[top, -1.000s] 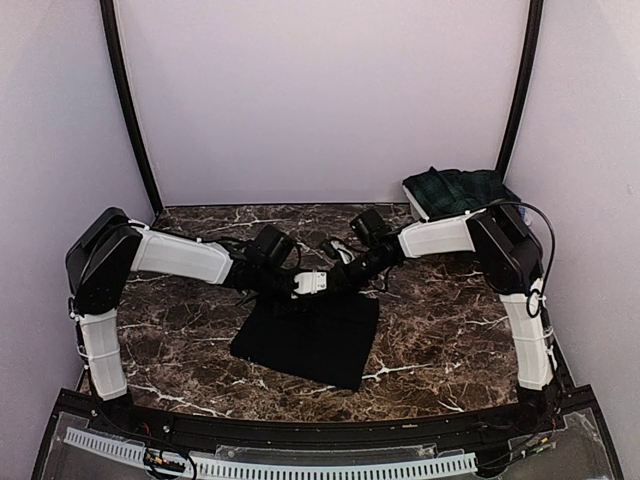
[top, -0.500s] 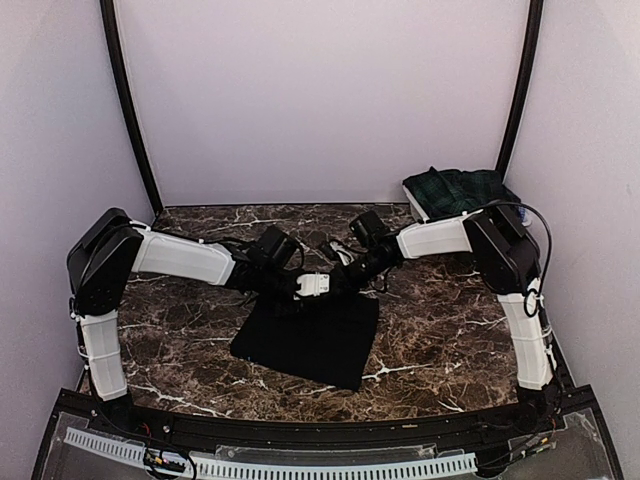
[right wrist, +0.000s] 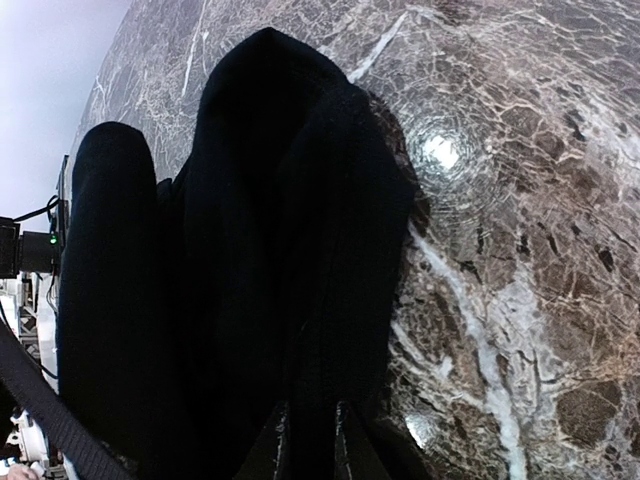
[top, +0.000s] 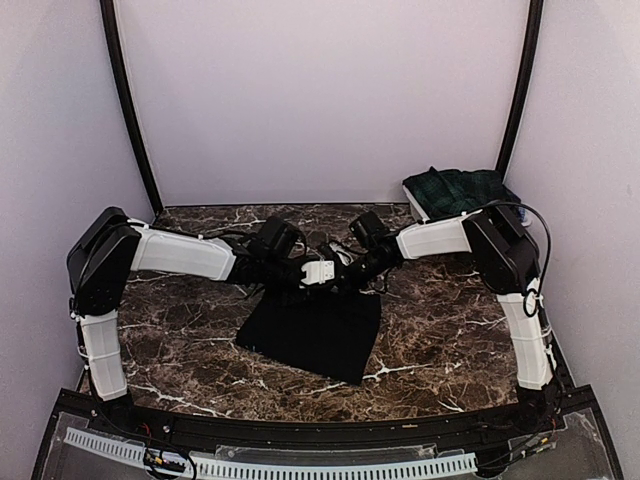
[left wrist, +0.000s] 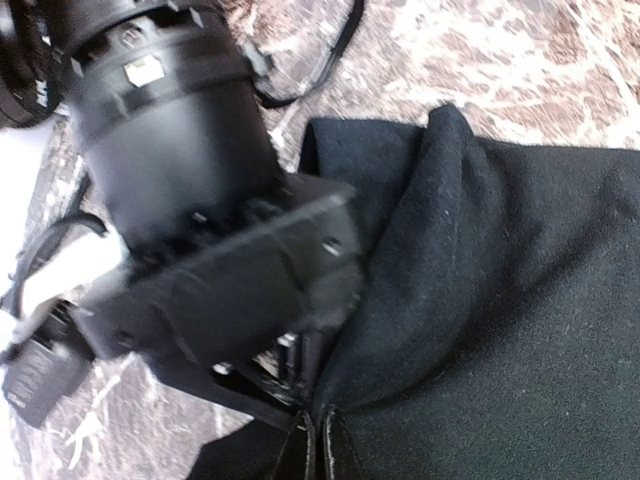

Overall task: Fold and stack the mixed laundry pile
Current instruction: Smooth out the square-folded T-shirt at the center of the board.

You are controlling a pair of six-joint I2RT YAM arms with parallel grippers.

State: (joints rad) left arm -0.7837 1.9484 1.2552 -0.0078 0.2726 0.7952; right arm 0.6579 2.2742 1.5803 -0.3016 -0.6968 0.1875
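A plain black cloth (top: 315,335) lies on the marble near the middle, a rough four-sided, matte piece set slightly askew, its near corner pointing toward the front edge. Most of it rests flat, but its far edge is gathered and lifted off the surface into soft rounded folds. Well apart from it, in the far right corner, sits a dark green-and-navy tartan skirt (top: 458,188), bunched in a low heap; whether it is folded is hard to tell from here
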